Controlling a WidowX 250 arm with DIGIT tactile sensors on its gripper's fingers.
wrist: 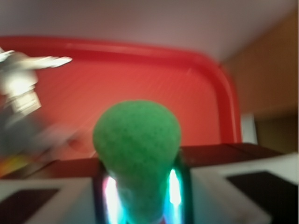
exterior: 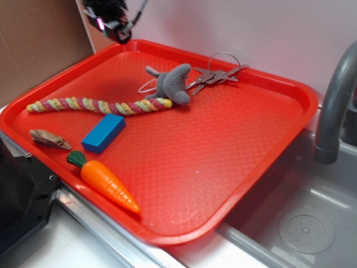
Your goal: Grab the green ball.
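One green ball (wrist: pixel 136 140) gripped in claw (wrist: pixel 140 196) | one carrot (exterior: pixel 106 181) | one blue block (exterior: pixel 104 133) | one tray (exterior: pixel 223 167)

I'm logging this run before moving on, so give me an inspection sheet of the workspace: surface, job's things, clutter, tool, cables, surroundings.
Surface: red tray with a textured floor, resting partly over a sink.
Job's things: green ball pinched in the tool, lifted above the tray; hidden in the exterior view.
Clutter: carrot toy, blue block, braided rope, grey plush toy, keys on a ring, small brown piece, all lying on the tray.
Tool: tool raised over the tray's far left corner, closed on the ball.
Cables: a black one at the gripper.
Surroundings: grey faucet, sink drain, cardboard panel, white wall.
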